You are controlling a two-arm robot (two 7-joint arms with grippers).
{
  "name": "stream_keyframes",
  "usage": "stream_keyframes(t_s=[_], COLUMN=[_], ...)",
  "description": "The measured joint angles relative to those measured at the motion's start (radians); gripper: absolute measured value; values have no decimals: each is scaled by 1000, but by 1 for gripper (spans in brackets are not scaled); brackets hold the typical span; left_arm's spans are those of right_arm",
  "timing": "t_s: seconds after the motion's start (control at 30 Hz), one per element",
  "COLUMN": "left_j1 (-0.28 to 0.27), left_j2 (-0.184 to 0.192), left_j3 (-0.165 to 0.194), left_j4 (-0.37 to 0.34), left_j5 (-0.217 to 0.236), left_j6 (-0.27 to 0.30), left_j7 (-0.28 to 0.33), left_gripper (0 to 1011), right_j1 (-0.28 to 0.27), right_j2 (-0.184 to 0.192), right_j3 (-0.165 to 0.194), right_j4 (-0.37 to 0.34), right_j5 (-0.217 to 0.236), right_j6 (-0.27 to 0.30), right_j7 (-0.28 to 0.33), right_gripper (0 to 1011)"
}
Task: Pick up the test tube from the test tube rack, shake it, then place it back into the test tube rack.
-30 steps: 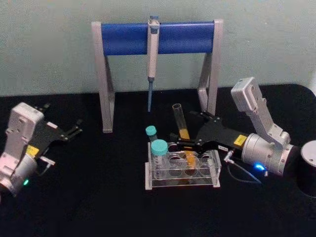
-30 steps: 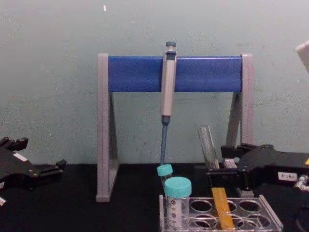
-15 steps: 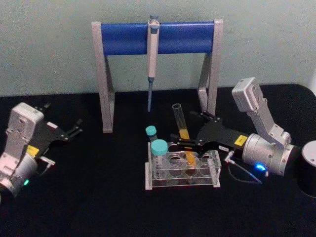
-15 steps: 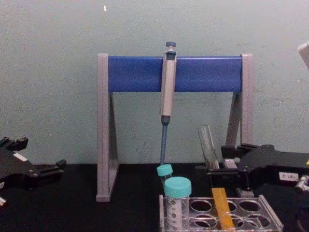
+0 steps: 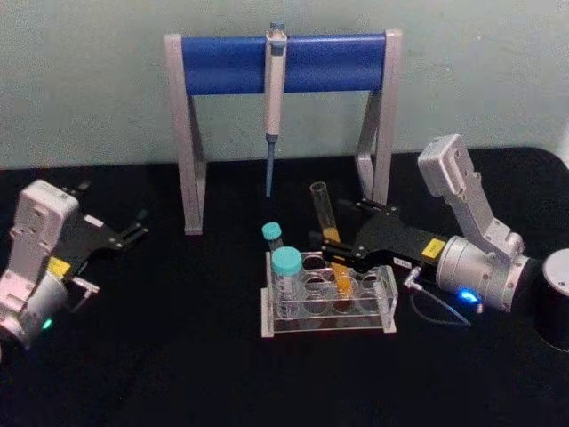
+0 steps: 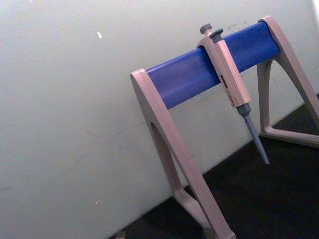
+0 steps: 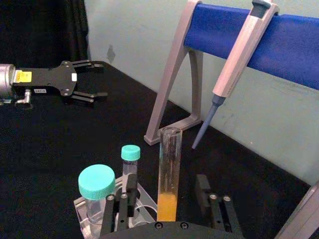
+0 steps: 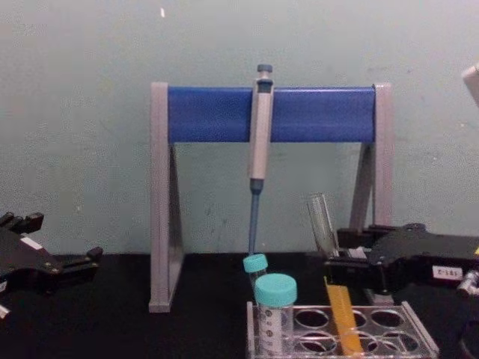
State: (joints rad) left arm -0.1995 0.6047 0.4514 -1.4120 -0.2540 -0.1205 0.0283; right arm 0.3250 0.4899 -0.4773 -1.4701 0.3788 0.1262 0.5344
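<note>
The test tube (image 5: pixel 327 227) is shown standing in the test tube rack (image 5: pixel 329 307) near the middle of the black bench (image 5: pixel 178 356), leaning with its open mouth tipped back and toward the robot's left. Its orange-yellow liquid is seen through the clear plastic in the right half of the rack. The row in which it sits cannot be made out, and its round bottom is hidden. The right hand (image 5: pixel 333 233) is placed around the tube just above the rack, reaching in from the right. In the right wrist view its fingers (image 7: pixel 202 186) are seen held apart, with a gap on either side of the glass. In the head view the dark fingers merge with the bench, so contact cannot be judged there. Two teal-capped tubes (image 5: pixel 286 262) are held at the left end of the rack, the smaller one behind the larger. In the chest view the front of the rack is cut off by the lower edge. The left hand (image 5: pixel 135 233) is parked low at the left of the bench, well apart from the rack, its fingers spread. Behind the rack a pipette (image 5: pixel 273 89) is hung from the blue bar of the grey pipette stand (image 5: pixel 222 64).
</note>
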Motion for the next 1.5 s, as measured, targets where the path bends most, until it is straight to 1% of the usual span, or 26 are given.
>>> stream_keyframes(t_s=[0.03, 0.07, 0.1, 0.13, 0.17, 0.23, 0.3, 0.43, 0.47, 0.5, 0.53, 0.6, 1.5], left_j1=[0, 0, 0, 0, 0, 0, 0, 0, 0, 0, 0, 0, 0], left_j2=[0, 0, 0, 0, 0, 0, 0, 0, 0, 0, 0, 0, 0], left_j3=[0, 0, 0, 0, 0, 0, 0, 0, 0, 0, 0, 0, 0], left_j4=[0, 0, 0, 0, 0, 0, 0, 0, 0, 0, 0, 0, 0], left_j5=[0, 0, 0, 0, 0, 0, 0, 0, 0, 0, 0, 0, 0], left_j6=[0, 0, 0, 0, 0, 0, 0, 0, 0, 0, 0, 0, 0], left_j7=[0, 0, 0, 0, 0, 0, 0, 0, 0, 0, 0, 0, 0], left_gripper=[1001, 1001, 1001, 1001, 1001, 1001, 1001, 1001, 1001, 1001, 1001, 1001, 1002], right_j1=[0, 0, 0, 0, 0, 0, 0, 0, 0, 0, 0, 0, 0], right_j2=[0, 0, 0, 0, 0, 0, 0, 0, 0, 0, 0, 0, 0], right_j3=[0, 0, 0, 0, 0, 0, 0, 0, 0, 0, 0, 0, 0], right_j4=[0, 0, 0, 0, 0, 0, 0, 0, 0, 0, 0, 0, 0], right_j5=[0, 0, 0, 0, 0, 0, 0, -1, -1, -1, -1, -1, -1], right_j6=[0, 0, 0, 0, 0, 0, 0, 0, 0, 0, 0, 0, 0], right_j7=[0, 0, 0, 0, -1, -1, -1, -1, -1, -1, -1, -1, -1], right_gripper=[716, 716, 675, 656, 597, 559, 471, 371, 310, 294, 249, 213, 204])
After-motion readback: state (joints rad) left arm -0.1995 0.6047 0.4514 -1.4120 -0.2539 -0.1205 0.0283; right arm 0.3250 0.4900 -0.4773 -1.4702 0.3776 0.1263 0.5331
